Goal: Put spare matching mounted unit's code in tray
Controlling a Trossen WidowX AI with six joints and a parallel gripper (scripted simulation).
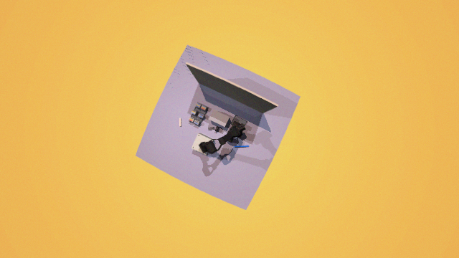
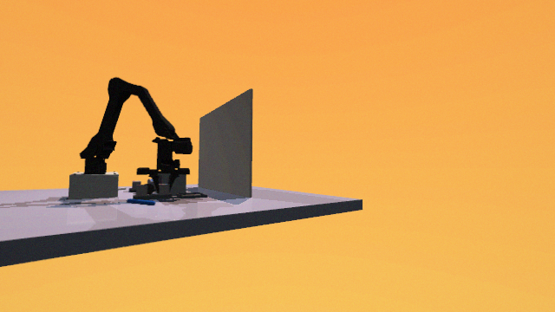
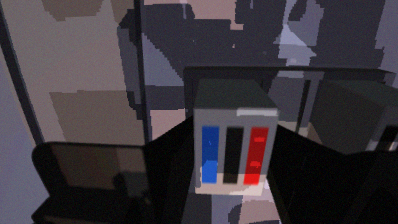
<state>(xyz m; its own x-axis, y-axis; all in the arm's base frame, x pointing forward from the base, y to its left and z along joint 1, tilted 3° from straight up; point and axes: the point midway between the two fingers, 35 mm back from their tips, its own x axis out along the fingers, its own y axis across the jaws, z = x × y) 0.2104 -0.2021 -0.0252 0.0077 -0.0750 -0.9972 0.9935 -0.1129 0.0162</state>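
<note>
My gripper points down and is shut on a grey spare block with blue, black and red bands on its pale face. The fingers are at its two sides, and it is at the dark rack. A second grey spare is to the right in the wrist view, partly hidden by the right finger. The tray, shallow with a dark rim, is to the left in the wrist view. No part code is readable, and I cannot tell which thing is the mounted unit.
A tall upright panel stands behind the work area. A grey box is beside the arm, with several banded blocks farther left. A blue rod lies near the gripper. A pale stick lies at the left.
</note>
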